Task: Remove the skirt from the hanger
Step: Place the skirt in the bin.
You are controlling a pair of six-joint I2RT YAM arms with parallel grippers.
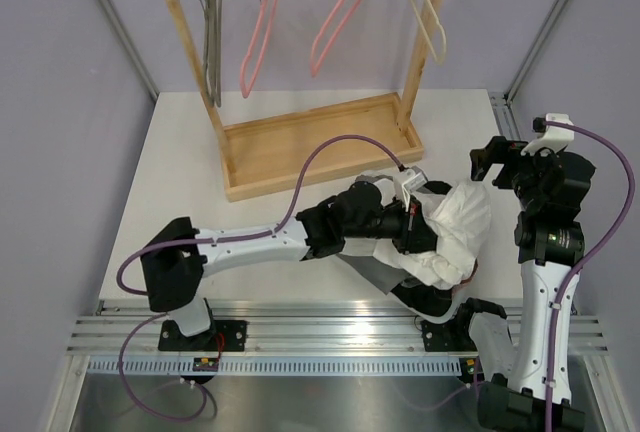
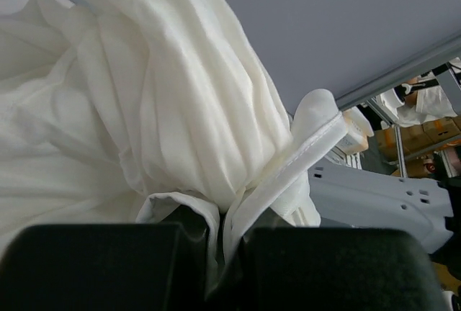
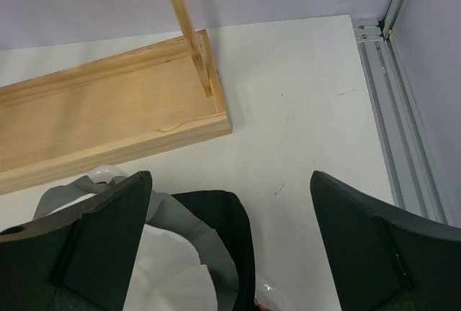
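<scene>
Low and right of centre in the overhead view, the left gripper [image 1: 415, 220] is pinched tight on a fold of the skirt [image 1: 455, 234]. It's soft, crumpled white cloth with a stitched hem, bunched up above the table [image 1: 180, 182]. Just up-right, the right gripper [image 1: 490, 160] hovers with jaws wide, the bundle lying down-left of it. At the back, the wooden rack [image 1: 300, 147] holds thin bare hangers [image 1: 258, 42].

No readable text, label, brand, number or sign is showing in any of the three views. Any marking on the cardboard boxes [image 2: 423, 135] in the background of the left wrist view is appearing too small and blurred to read.
</scene>
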